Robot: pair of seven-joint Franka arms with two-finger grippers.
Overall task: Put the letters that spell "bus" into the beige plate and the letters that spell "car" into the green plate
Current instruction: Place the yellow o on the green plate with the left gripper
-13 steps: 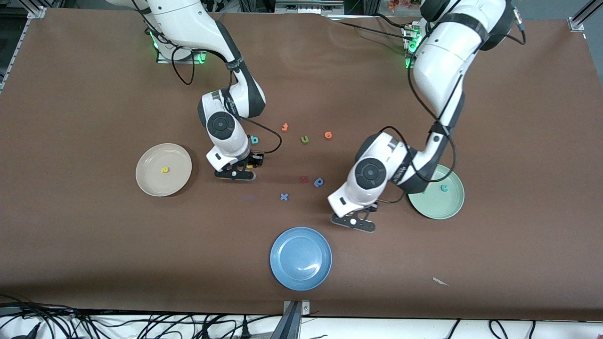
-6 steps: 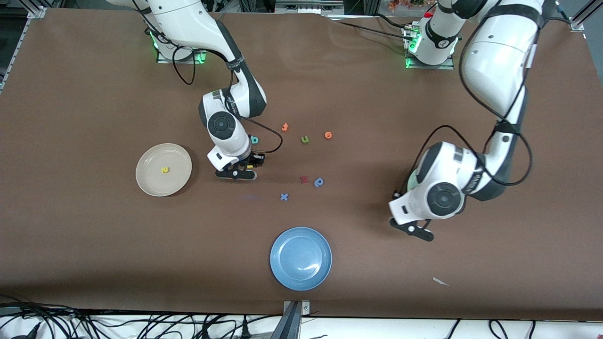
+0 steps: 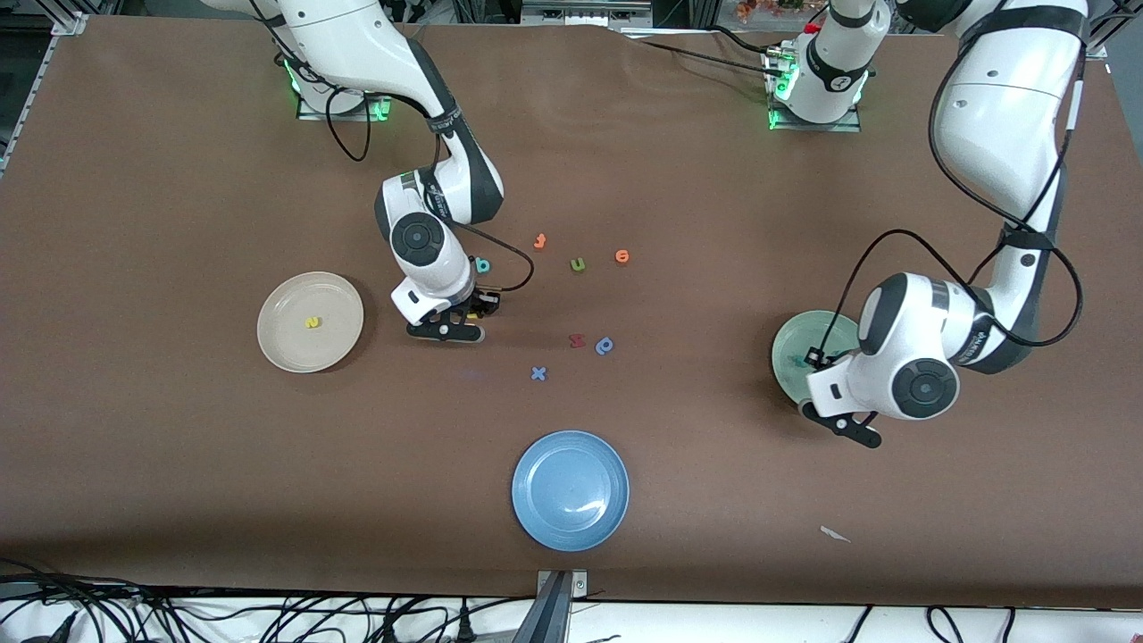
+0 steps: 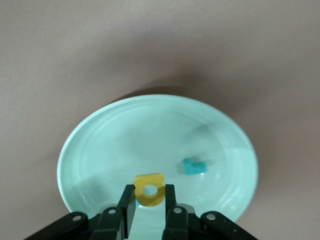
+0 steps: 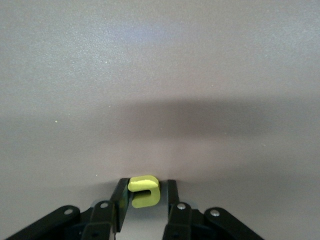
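The blue plate (image 3: pixel 570 489) lies nearest the front camera and holds nothing. Farther up, toward the left arm's end of the table, the left gripper (image 4: pixel 150 212) has swung from the bare mat by that plate to hang over the green plate (image 3: pixel 790 357), clamped on the yellow "a" (image 4: pixel 149 189). Two teal letters (image 4: pixel 194 166) already lie in that plate, so in my judgement "car" needs only this release. The "a" is held flat-face to the wrist camera, its straight edge away from the fingers and its hole between them.

Toward the right arm's end, the beige plate (image 3: pixel 310 321) holds the yellow "s" (image 3: pixel 312 322). Just beside it, the right gripper (image 5: pixel 145 202) is down at the mat, its jaws having narrowed around the yellow "u" (image 5: pixel 144 191); one finger touches it, the other stands a little apart, so I cannot tell if the grip is made. The "u" lies on its side, its opening toward the touching finger.

Farther still lies the teal "b" (image 3: pixel 483 264), untouched, then the green "u" (image 3: pixel 578 264).
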